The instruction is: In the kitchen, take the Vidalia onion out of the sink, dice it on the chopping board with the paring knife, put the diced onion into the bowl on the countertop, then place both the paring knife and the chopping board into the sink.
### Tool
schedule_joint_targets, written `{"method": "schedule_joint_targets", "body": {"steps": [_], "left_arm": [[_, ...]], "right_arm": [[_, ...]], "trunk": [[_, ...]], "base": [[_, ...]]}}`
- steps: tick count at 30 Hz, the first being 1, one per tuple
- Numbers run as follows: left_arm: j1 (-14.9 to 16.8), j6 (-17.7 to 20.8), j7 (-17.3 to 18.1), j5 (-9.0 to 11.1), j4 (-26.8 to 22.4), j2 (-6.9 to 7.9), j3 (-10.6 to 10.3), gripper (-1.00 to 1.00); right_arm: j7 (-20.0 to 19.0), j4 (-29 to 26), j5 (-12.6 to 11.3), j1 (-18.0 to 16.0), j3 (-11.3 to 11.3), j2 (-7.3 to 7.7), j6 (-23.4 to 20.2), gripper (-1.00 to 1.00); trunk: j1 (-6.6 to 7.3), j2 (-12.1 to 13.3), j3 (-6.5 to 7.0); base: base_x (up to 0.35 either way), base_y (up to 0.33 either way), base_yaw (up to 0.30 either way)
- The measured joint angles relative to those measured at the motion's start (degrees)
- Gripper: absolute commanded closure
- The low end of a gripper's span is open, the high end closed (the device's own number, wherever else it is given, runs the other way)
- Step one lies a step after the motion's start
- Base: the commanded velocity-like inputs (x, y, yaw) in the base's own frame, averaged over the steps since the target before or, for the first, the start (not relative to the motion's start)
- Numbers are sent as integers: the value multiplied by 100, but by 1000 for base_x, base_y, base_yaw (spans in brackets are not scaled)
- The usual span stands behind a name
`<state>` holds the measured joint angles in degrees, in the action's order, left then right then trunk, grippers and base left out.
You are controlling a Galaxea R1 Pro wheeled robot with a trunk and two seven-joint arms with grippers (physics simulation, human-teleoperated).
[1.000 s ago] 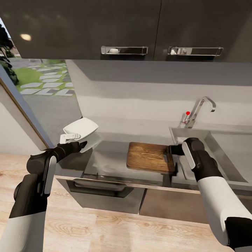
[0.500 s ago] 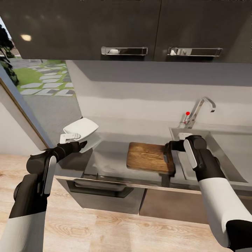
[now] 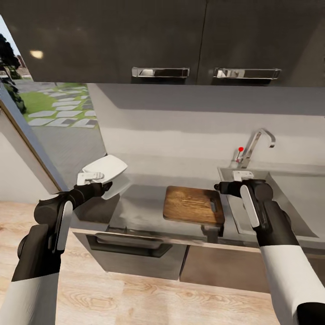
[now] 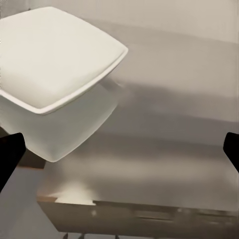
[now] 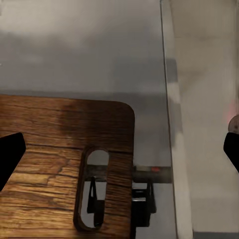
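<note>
beside a white squarish shallow bowl (image 3: pixel 104 171) standing on the left end of the long glossy grey countertop (image 3: pixel 140 207), the left gripper (image 3: pixel 97 180) sits at the bowl's near rim in the head view; in the left wrist view its dark fingertips (image 4: pixel 10 154) stand wide apart at the frame edges, so it does not grip the bowl. at centre, a dark brown wooden chopping board (image 3: pixel 193 205) with a slot-shaped handle hole (image 5: pixel 93 186) lies flat on the counter, its handle end just beside the rectangular stainless-steel sink (image 3: pixel 289 203). above that end hovers the right gripper (image 3: pixel 224 186), fingers spread, with nothing between them. under the curved chrome tap with the red knob (image 3: pixel 253 146), the basin's inside is hidden by the right arm, and no onion, dice or knife can be made out on the board. a slim dark bar with a red fleck (image 5: pixel 149 172), seen past the board's edge in the right wrist view, may be the knife, though it is too unclear to say. judged from this, the onion in the sink is the step in hand: the fingers should come down square over it, straddle it, close firmly, then lift level and clear the sink's rim before lowering.
</note>
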<state>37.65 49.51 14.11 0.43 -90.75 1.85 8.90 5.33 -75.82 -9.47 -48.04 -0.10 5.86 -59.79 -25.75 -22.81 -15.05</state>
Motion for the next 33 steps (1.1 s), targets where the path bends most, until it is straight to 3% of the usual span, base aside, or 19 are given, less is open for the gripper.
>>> {"method": "schedule_joint_targets", "body": {"steps": [4,5,11,16,33], "left_arm": [[0,0,1,1,0,0,0,-100],[0,0,1,4,0,0,-1,-100],[1,0,-3,7,0,0,-17,-100],[0,2,-2,5,-1,-1,-62,-100],[0,0,-2,7,0,0,-97,-100]], "right_arm": [[-3,-207,-6,163,58,-5,0,-100],[-2,-281,-26,257,233,-10,1,-100],[-4,-338,-11,354,575,-11,0,-100],[-1,-344,-1,408,616,-11,95,-100],[0,-346,3,743,621,-11,1285,-100]], "trunk": [[0,0,37],[0,0,46],[0,0,101],[1,0,142],[0,1,261]], "base": [[0,0,0],[0,0,0],[0,0,0],[104,152,0],[162,203,-17]]}}
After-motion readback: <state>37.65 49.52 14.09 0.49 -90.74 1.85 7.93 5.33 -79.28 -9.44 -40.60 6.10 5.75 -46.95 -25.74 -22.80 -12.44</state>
